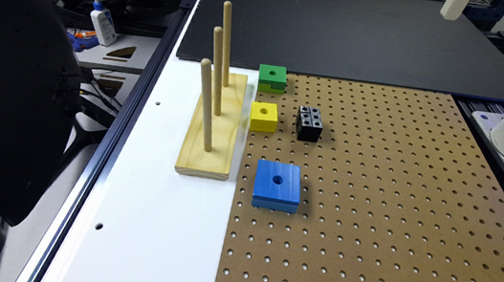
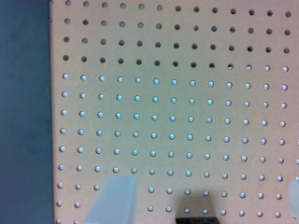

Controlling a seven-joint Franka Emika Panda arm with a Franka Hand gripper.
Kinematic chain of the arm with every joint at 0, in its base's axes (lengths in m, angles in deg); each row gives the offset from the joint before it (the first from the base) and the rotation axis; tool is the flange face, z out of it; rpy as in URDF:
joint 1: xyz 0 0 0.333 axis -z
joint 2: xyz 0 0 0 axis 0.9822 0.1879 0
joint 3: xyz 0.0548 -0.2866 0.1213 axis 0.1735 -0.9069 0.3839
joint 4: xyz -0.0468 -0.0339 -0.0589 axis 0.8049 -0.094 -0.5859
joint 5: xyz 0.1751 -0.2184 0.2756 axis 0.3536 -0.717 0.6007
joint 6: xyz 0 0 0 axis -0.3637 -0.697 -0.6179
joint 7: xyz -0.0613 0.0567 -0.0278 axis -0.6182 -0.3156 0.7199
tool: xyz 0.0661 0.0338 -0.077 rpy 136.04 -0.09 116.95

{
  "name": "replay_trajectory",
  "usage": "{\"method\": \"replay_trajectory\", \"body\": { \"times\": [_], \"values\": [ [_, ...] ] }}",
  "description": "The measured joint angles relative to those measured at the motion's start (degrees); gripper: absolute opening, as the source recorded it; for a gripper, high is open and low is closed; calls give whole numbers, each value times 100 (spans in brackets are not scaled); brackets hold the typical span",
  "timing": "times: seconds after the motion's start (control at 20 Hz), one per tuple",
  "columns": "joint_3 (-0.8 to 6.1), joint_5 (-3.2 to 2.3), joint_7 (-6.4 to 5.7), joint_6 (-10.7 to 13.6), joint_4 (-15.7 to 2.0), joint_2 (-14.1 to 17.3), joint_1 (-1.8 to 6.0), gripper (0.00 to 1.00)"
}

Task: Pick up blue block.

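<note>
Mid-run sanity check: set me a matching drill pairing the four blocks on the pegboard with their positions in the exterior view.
Blocks:
1. blue block
2. yellow cube
3. green block
4. black cube

Positions:
A. farthest back, next to the black mat's edge
B. nearest the camera, apart from the rest
C. to the exterior view's right of the yellow one
D. between green and blue, beside the wooden peg stand

Pairs: 1-B, 2-D, 3-A, 4-C
</note>
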Motion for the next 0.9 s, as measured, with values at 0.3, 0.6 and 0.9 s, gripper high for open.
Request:
{"method": "replay_trajectory", "body": {
  "times": [0.3, 0.6, 0.9],
  "values": [
    [3, 0, 0, 1, 8, -13, -1, 100],
    [71, 52, -21, -18, 7, -12, -54, 100],
    [338, 255, -128, -249, -4, 56, -110, 100]
  ]
}}
